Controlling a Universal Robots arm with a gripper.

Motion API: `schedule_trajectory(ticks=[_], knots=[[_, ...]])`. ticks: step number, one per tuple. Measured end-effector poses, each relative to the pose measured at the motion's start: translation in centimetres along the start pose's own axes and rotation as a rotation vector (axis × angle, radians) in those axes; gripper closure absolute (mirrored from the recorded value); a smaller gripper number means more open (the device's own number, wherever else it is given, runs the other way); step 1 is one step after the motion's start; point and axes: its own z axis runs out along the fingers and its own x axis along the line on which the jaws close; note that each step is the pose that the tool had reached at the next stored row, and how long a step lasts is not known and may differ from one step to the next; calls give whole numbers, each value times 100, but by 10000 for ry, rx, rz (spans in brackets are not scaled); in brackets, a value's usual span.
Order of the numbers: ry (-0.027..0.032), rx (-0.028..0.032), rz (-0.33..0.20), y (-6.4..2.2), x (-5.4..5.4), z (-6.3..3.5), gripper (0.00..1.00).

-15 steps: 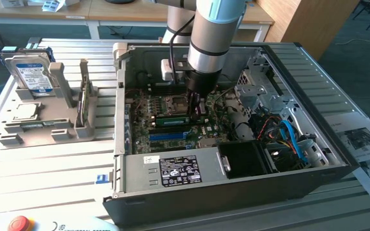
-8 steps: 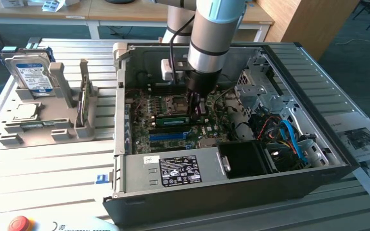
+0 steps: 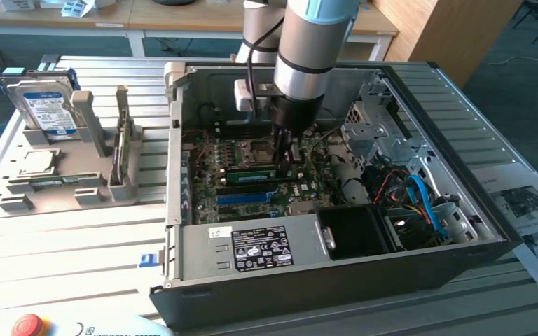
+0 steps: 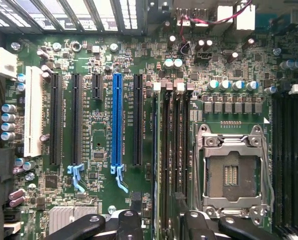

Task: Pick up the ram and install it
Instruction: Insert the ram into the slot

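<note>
At mid-frame of the exterior view, the arm (image 3: 311, 35) comes straight down into the open PC case (image 3: 344, 280), which lies flat on a slotted table (image 3: 82, 238). The gripper (image 3: 286, 159) is low over the mobo (image 3: 215, 199), jaws about half open w/ nothing held between them. The ram (image 3: 250, 168) stands on edge in a slot, long side across the frame, just below the CPU socket (image 3: 255, 148) and above the blue slot (image 3: 246, 198). The gripper tips are at the ram's end toward the exterior view's right; touching or just apart, can't tell. The PSU (image 3: 260, 248) w/ its black label sits near the case's front wall.

At the exterior view's left, well apart from the case, a grey fixture (image 3: 64, 189) carries a hard drive (image 3: 47, 105) upright and a square silver chip (image 3: 36, 162) lying flat. A red button (image 3: 28, 325) is at the lower left corner; printed sheets (image 3: 531, 210) lie at the right edge.

In the wrist view the camera looks down on the board. Black fingers (image 4: 126, 225) stand a little apart, w/ the memory slots (image 4: 176, 150) running out between them. The CPU socket is just beside those slots.
</note>
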Motion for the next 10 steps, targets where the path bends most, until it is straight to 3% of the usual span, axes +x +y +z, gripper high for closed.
schedule_trajectory(ticks=[10], knots=[[1, 0, 0, 6, -4, -253, 63]])
